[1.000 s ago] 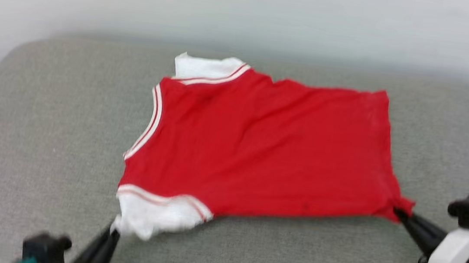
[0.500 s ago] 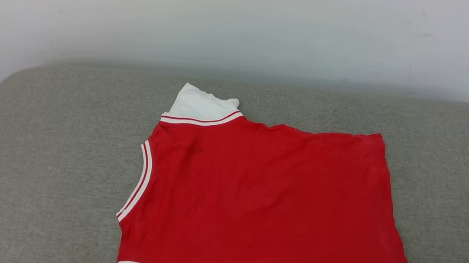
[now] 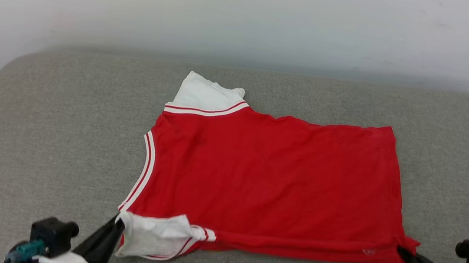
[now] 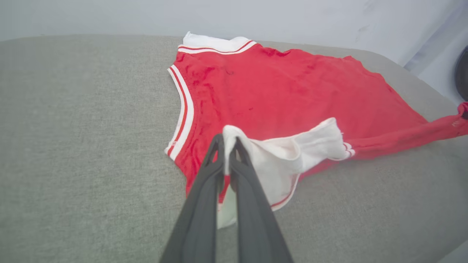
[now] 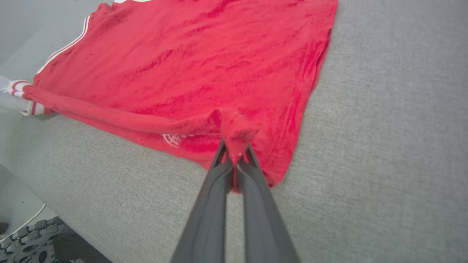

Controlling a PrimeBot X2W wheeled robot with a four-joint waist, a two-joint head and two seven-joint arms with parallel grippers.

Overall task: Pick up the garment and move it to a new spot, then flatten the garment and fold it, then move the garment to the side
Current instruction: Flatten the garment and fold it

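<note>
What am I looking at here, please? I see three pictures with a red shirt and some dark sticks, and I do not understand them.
It is one moment seen by three cameras on a two-armed robot: one on its head, one on each wrist. The dark sticks are its claws. A red garment with white sleeves lies spread on a grey cushion. The left claw is shut on the near white sleeve. The right claw is shut on the near red hem corner.

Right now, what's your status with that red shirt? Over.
Left gripper shut on the white near sleeve. Right gripper shut on the hem corner of the red jersey T-shirt. Shirt spread on grey cushion. Nothing in the way.
</note>
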